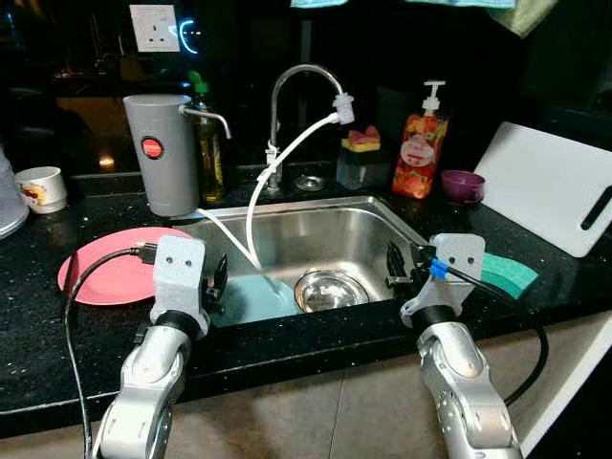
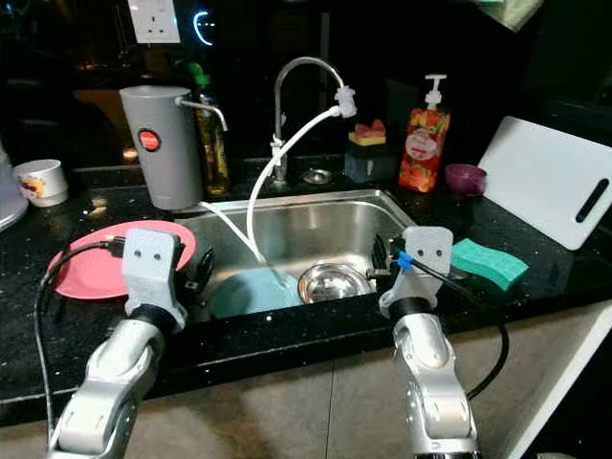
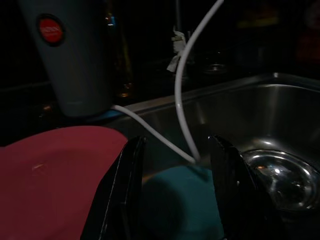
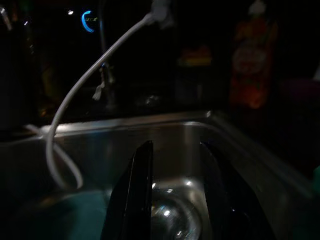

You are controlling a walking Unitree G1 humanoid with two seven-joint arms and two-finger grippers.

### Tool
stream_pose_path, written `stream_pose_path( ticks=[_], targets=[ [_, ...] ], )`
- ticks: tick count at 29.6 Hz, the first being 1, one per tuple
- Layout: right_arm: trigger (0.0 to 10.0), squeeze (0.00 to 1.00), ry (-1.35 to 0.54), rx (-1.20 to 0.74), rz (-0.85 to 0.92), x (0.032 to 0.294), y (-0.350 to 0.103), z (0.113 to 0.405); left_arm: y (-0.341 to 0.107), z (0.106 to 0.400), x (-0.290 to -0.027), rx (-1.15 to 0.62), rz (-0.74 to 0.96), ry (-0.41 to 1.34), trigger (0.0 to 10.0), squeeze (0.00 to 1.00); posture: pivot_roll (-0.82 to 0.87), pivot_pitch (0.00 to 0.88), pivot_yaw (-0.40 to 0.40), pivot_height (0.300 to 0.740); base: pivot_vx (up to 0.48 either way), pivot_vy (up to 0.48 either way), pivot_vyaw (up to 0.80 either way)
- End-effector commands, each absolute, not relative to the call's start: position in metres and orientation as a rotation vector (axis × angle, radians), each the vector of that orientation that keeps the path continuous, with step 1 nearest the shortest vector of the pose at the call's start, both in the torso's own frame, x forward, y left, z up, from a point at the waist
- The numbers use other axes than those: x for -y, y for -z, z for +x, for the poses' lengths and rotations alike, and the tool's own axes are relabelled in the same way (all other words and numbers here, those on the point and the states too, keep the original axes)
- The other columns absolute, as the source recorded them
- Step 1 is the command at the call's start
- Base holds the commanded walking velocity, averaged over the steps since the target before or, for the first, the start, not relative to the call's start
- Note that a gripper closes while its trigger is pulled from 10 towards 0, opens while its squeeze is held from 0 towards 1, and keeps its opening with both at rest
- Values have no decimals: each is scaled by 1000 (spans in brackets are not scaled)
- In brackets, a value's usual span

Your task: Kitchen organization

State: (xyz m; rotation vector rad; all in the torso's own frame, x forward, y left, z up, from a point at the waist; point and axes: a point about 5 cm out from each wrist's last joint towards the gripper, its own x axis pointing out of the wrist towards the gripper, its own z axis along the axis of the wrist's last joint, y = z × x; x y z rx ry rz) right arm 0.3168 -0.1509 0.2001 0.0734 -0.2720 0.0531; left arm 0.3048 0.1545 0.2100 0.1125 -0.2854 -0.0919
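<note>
Both grippers, left point(image 3: 176, 192) and right point(image 4: 175, 192), hover with fingers seemingly parted over the sink point(image 1: 316, 212).

Wall socket point(image 1: 154, 27) (perhaps switched)

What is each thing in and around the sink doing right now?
Left gripper: open, empty, at the sink's front edge.
Right gripper: open, empty, at the sink's right front edge.
Teal plate: lying in the sink.
Steel bowl: upright in the sink.
Pink plate: flat on the counter.
Green sponge: flat on the counter.
</note>
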Motion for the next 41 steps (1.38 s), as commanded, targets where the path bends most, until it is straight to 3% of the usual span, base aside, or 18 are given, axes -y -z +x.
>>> stream_pose_path(
  ticks=[1, 7, 17, 41],
  targets=[
    [10000, 0, -45, 274, 81, 150, -199, 313, -211, 303, -156, 291, 123, 87, 10000, 0, 76, 0, -9, 740, 0, 0, 0],
    [10000, 0, -25, 278, 114, 146, -196, 309, -220, 312, -156, 319, 147, 84, 10000, 0, 102, 0, -21, 740, 0, 0, 0],
    [10000, 0, -73, 276, 112, 143, -202, 320, -218, 301, -158, 324, 140, 35, 10000, 0, 137, 0, -69, 740, 0, 0, 0],
    [10000, 0, -81, 265, 111, 139, -200, 318, -213, 297, -163, 297, 173, -1, 10000, 0, 137, 17, -68, 740, 0, 0, 0]
  ],
)
